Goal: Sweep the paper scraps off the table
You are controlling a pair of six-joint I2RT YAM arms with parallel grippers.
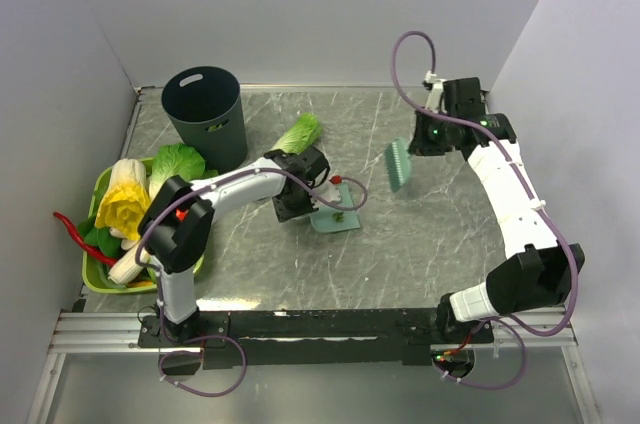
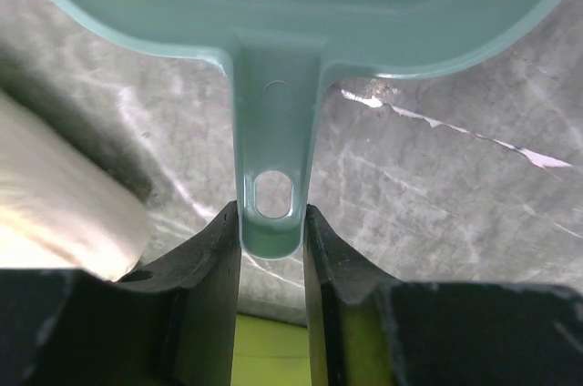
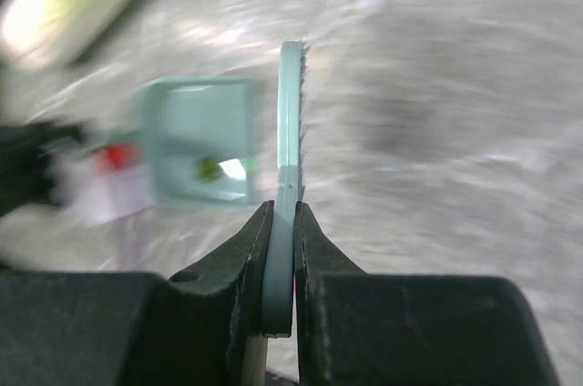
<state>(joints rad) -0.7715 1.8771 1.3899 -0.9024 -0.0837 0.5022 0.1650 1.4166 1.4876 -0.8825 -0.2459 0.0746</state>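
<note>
1. Scraps [image 3: 211,167]: one green bit shows, lying inside the dustpan [image 1: 338,216]. Others cannot be made out on the counter [image 1: 420,244], and the right wrist view is blurred.
2. Step, as judged: sweeping into the pan. Keep the pan lip flat on the counter. Set the bristles down beyond any scrap and draw short, light strokes leftward into the mouth, so that bits do not flick past.
3. Left hand [image 2: 271,222]: narrow, clamped on the end of the dustpan handle. The pan sits mid-counter.
4. Brush [image 1: 398,164]: just right of the pan and apart from it.
5. Right hand [image 3: 283,222]: closed tight on the flat brush handle.
</note>
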